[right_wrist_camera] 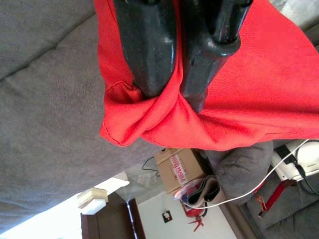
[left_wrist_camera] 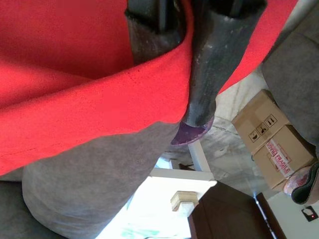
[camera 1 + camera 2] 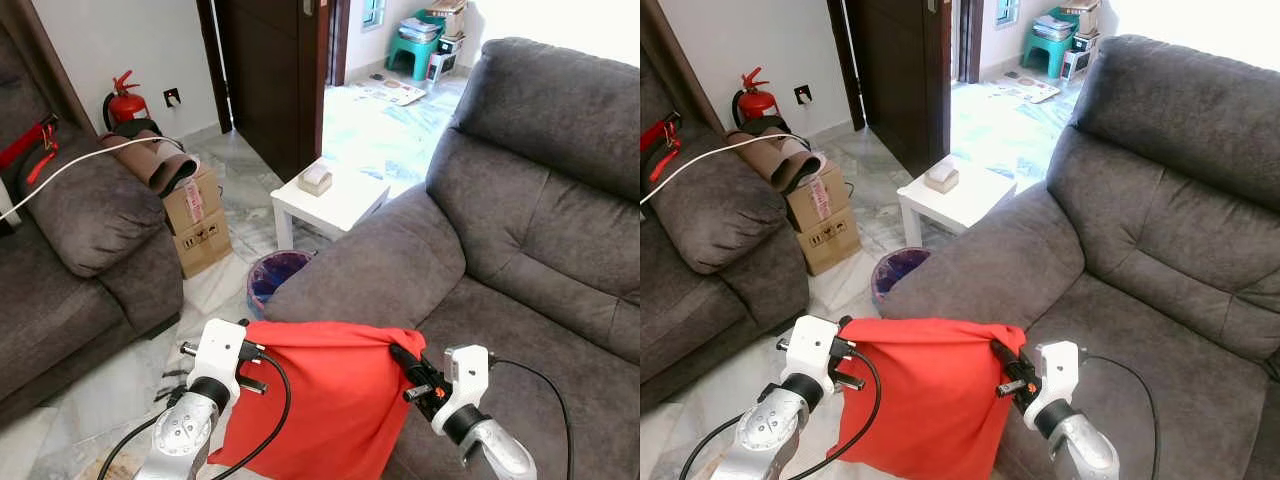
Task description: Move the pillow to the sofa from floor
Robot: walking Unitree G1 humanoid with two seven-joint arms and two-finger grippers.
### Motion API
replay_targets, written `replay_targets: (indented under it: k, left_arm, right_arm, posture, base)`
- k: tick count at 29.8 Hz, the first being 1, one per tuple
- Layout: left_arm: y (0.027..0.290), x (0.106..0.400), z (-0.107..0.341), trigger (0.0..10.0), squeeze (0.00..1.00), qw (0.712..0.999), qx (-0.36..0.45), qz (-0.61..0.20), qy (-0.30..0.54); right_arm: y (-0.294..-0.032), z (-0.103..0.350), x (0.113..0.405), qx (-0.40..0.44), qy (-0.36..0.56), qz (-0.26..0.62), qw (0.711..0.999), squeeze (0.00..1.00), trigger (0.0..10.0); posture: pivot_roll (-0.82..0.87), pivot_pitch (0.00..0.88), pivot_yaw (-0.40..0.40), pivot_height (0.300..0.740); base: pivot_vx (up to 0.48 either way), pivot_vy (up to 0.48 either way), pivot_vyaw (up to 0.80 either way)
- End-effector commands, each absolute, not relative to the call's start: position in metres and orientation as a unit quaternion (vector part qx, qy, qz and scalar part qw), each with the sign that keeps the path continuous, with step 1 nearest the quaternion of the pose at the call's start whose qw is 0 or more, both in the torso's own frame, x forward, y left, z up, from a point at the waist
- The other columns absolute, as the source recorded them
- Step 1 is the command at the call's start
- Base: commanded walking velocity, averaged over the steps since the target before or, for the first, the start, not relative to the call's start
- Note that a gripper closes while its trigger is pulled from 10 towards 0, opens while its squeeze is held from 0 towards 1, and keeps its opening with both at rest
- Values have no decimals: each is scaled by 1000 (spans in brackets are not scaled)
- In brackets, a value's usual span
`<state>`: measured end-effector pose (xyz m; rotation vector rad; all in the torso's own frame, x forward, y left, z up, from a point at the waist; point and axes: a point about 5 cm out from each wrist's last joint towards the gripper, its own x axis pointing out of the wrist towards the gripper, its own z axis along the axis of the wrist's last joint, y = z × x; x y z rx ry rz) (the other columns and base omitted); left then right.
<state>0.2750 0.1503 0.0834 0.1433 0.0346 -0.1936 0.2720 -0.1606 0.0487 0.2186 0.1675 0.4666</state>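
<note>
Beside the sofa (image 3: 520, 250), both raised end effectors pinch the pillow (image 3: 320, 400).

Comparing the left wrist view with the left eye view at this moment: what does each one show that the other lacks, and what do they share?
Left wrist: the left gripper seen up close, its fingers pinching a fold of the red pillow.
Left eye: both arms holding the pillow's top corners, the right gripper, the sofa seat, the fire extinguisher.
Shared: the pillow, the sofa armrest, the white side table, the cardboard boxes.
</note>
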Motion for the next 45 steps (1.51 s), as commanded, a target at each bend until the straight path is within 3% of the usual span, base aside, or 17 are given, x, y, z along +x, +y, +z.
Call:
replay_targets:
  k: [1, 45]
  left_arm:
    - [155, 278, 102, 10000, 0, 994, 68, -81, -34]
    - [156, 277, 101, 10000, 0, 994, 68, -83, -36]
  right_arm:
    - [-163, 61, 278, 108, 48, 226, 967, 0, 10000]
    - [-161, 62, 278, 120, 42, 234, 964, 0, 10000]
  posture:
    - [22, 94, 12, 740]
    - [26, 100, 8, 740]
  base:
    - [0, 0, 0]
    - [0, 0, 0]
